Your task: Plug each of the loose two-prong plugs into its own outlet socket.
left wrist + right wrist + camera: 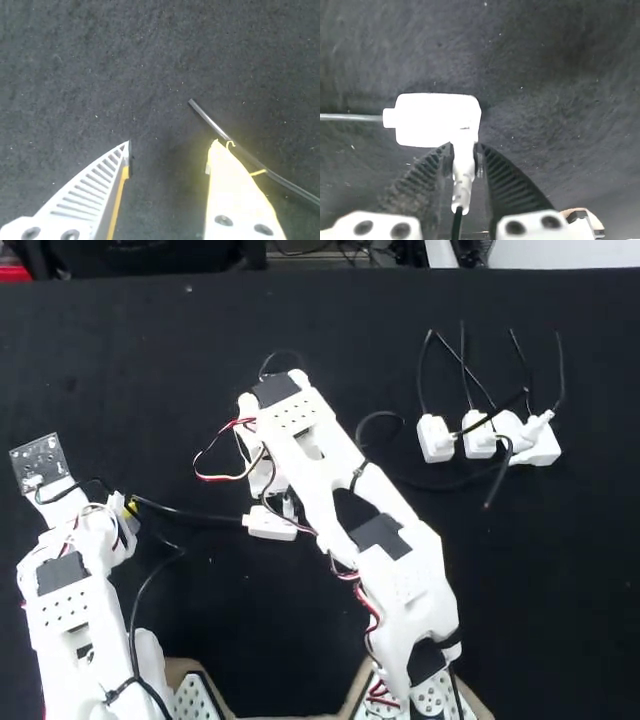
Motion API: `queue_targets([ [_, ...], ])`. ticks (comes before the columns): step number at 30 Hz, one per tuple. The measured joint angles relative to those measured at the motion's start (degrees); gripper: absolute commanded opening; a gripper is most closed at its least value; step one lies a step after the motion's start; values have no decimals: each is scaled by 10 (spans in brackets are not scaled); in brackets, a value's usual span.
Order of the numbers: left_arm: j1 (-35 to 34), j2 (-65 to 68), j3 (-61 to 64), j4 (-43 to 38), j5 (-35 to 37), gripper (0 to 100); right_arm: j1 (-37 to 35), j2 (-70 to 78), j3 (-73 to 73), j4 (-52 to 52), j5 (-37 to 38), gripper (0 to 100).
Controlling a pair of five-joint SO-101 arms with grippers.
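- The right hand (465,148) is clamped narrow on a white two-prong plug (463,175). The plug's nose meets a white outlet socket (435,120) lying near the middle of the desk (120,360), slightly toward 9 o'clock.
- Step in hand, as I judge it: seating this plug. Whether the prongs are fully home cannot be told.
- The next move calls for a straight push with the socket kept from sliding, then a release.
- The left hand (170,150) gapes wide over bare desk at 8 o'clock, with a black cable (202,114) beside one finger.
- Three more sockets (480,435) cluster at 2 o'clock, with cables attached.
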Motion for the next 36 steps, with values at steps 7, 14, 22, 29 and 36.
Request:
queue_targets([
  [7, 0, 0, 0, 0, 0, 245, 2, 17, -7, 0, -34, 11],
  [14, 0, 0, 0, 0, 0, 245, 14, 17, -7, 0, -38, 11],
  [22, 0, 0, 0, 0, 0, 245, 25, 16, 11, -21, -33, 11],
  [29, 0, 0, 0, 0, 0, 245, 29, -70, 157, -130, 17, 15],
  [36, 0, 0, 0, 0, 0, 245, 29, -148, 258, -217, 85, 302],
])
